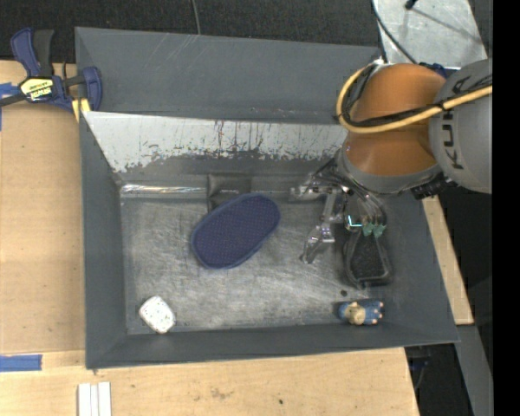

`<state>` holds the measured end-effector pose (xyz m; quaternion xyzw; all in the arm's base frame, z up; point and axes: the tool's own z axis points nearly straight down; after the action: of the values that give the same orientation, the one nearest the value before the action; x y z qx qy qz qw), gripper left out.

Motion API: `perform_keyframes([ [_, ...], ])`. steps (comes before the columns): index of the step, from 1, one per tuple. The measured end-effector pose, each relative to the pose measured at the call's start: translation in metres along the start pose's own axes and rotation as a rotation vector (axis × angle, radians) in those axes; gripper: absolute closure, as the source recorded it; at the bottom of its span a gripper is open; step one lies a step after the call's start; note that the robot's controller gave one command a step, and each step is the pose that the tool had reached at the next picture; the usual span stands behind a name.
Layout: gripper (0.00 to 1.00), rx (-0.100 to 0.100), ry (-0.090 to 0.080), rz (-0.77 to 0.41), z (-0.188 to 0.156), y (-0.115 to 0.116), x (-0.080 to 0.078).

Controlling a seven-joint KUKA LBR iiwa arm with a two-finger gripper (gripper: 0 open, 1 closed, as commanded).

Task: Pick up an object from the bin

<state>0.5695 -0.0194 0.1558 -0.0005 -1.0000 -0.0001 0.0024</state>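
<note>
You are looking down into one grey metal bin (pixel 102 232) that is holding four loose things, all well apart from one another. One dark blue oval mesh pad (pixel 236 230) is lying tilted near the middle of the floor. One small white rounded block (pixel 157 314) is sitting in the near left corner. One tiny blue and yellow toy figure (pixel 360 312) is resting against the near wall on the right. One black oblong flat object (pixel 367 260) is lying on the right side of the floor, just above that toy.

The gripper (pixel 340 237) is hanging low over the right side, and its fingers (pixel 315 243) are standing spread apart with nothing between them. The left one is pointing down at bare floor, between the pad and the black object; the other is sitting over the black object's far end.

The wrist's orange cover (pixel 390 120) is hiding the bin's far right corner. The black object's far end is lost under the gripper, so you are not getting its full outline or its kind.
</note>
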Motion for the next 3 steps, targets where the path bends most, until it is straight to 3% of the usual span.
perform_keyframes([
  [1,0.0,0.003,-0.011,-0.367,0.082,0.044,-0.05],
  [2,0.0,0.003,-0.018,-0.542,0.081,0.09,-0.009],
  [3,0.0,0.004,-0.013,-0.706,0.082,0.131,-0.028],
])
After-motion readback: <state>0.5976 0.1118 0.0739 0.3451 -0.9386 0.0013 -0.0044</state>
